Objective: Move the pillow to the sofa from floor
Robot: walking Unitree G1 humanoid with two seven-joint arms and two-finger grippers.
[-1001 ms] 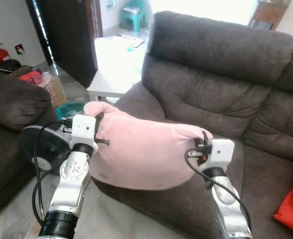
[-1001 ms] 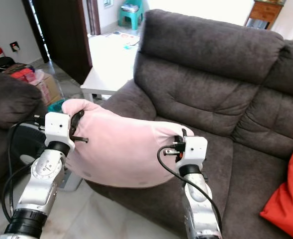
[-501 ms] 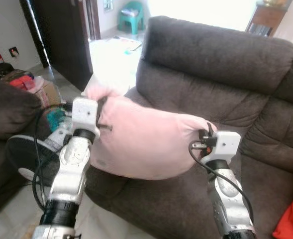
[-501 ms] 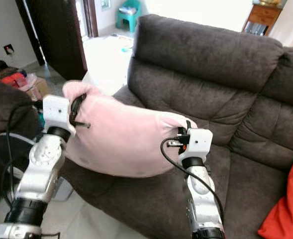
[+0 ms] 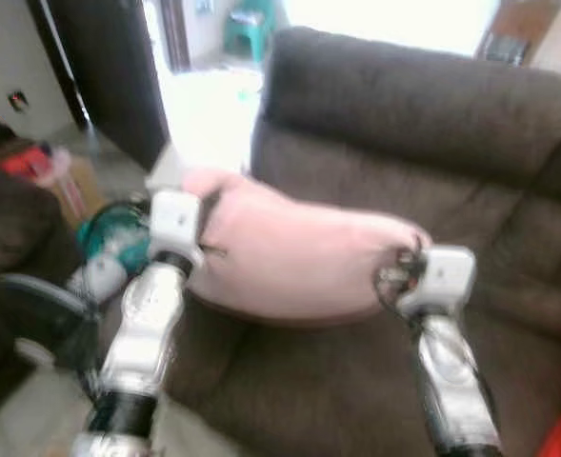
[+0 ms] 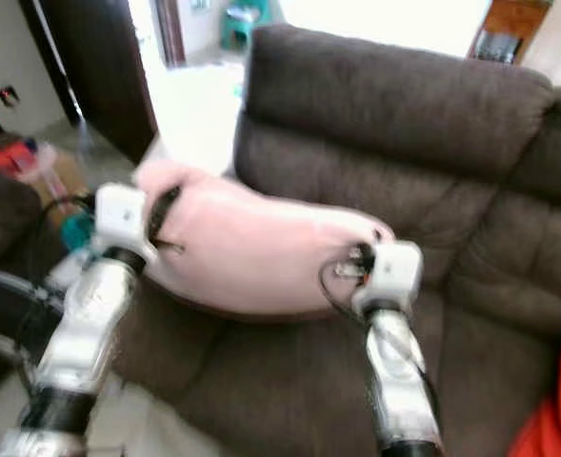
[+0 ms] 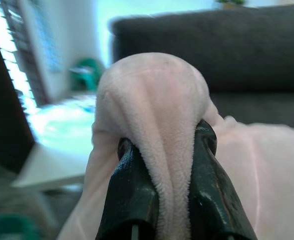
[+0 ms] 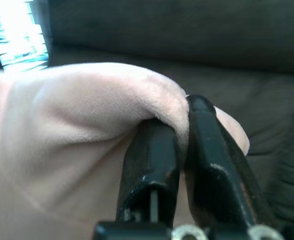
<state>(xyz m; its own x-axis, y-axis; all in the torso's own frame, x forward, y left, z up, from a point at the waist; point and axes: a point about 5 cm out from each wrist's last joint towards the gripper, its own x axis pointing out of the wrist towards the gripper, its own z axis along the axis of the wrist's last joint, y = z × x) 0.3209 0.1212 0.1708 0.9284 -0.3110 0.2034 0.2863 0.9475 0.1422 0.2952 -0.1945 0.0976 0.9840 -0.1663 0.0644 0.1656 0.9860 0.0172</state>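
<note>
While my left end effector (image 7: 161, 200) and right end effector (image 8: 179, 165) each clamp an end of the pink pillow (image 5: 299, 257), I hold it above the sofa (image 5: 404, 114) seat; release remains.

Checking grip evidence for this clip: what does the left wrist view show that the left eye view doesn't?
Left wrist view: the left hand with a fold of the pink pillow pinched between its black fingers. Left eye view: the right hand at the pillow's other end, and the pillow held over the sofa seat. Both: pillow, sofa back, left hand.
</note>
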